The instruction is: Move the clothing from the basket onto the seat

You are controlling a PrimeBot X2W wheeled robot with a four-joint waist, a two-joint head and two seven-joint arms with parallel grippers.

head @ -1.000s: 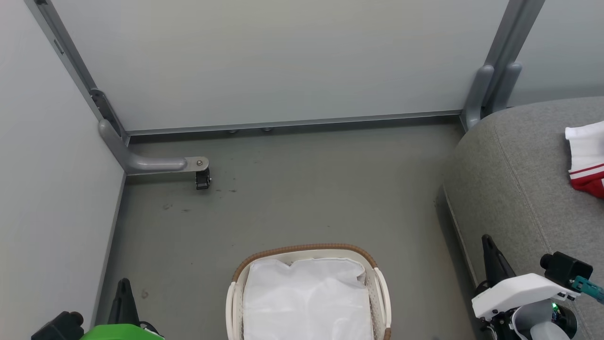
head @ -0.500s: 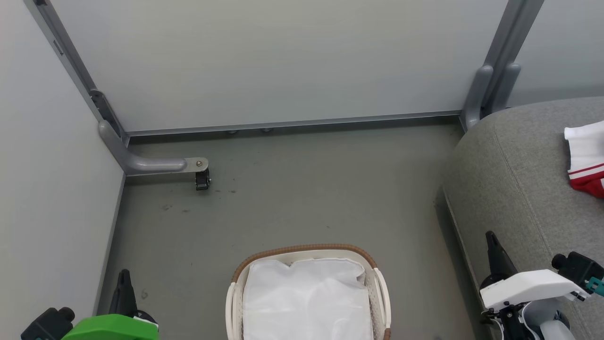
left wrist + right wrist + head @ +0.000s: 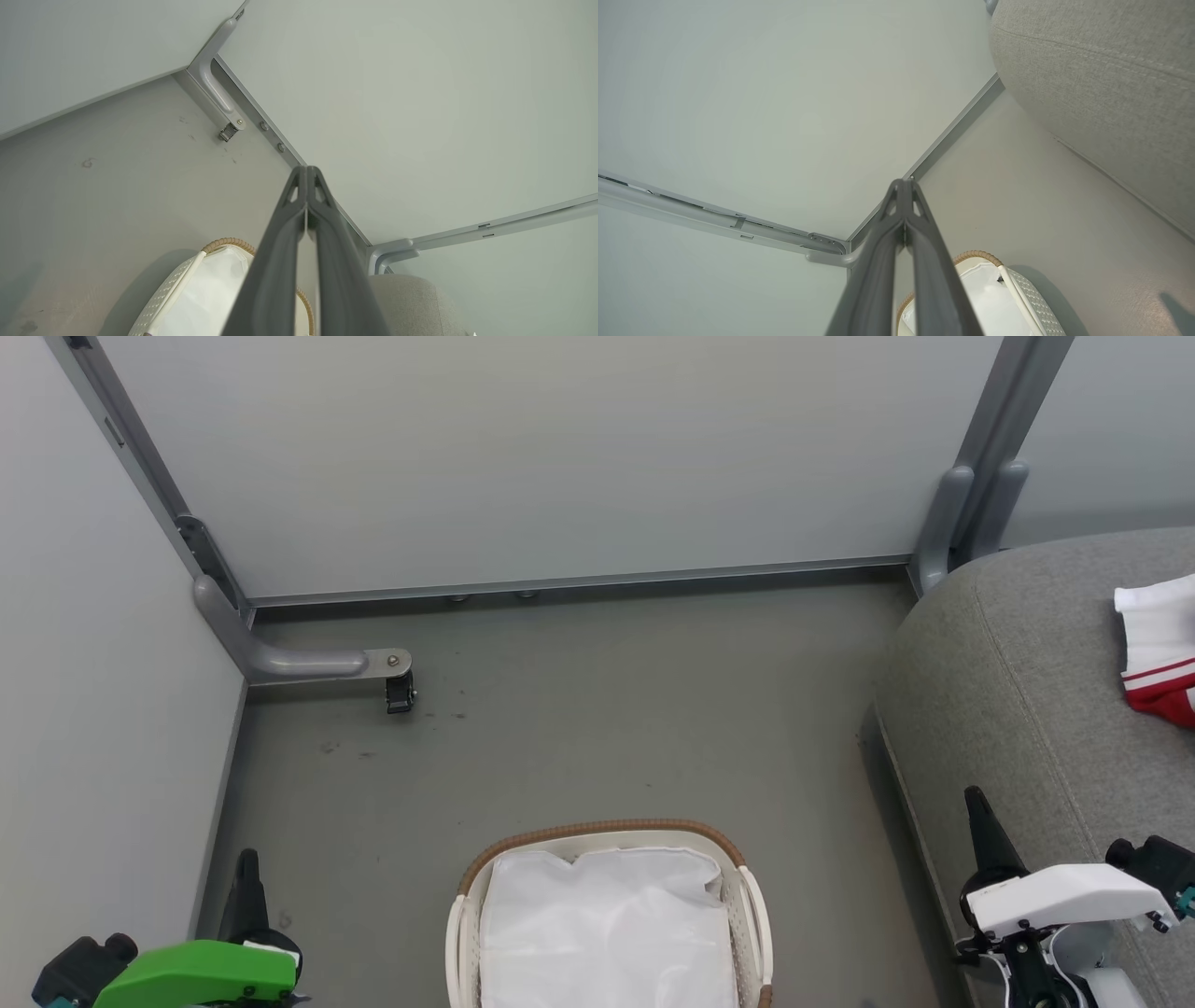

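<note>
Staged lab bay: grey partition panels (image 3: 560, 457), castor foot (image 3: 400, 692), sofa (image 3: 1027, 709), laundry basket (image 3: 607, 825)

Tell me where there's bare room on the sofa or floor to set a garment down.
The grey sofa is bare from its rounded edge to the red-and-white garment at the picture's right. The floor is open between the basket and the back panel. Tighter: the strip between basket and sofa, near the right gripper.

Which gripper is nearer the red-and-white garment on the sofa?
Right. The right gripper is beside the sofa, below the garment in the head view; the left gripper is far left, beyond the basket.
</note>
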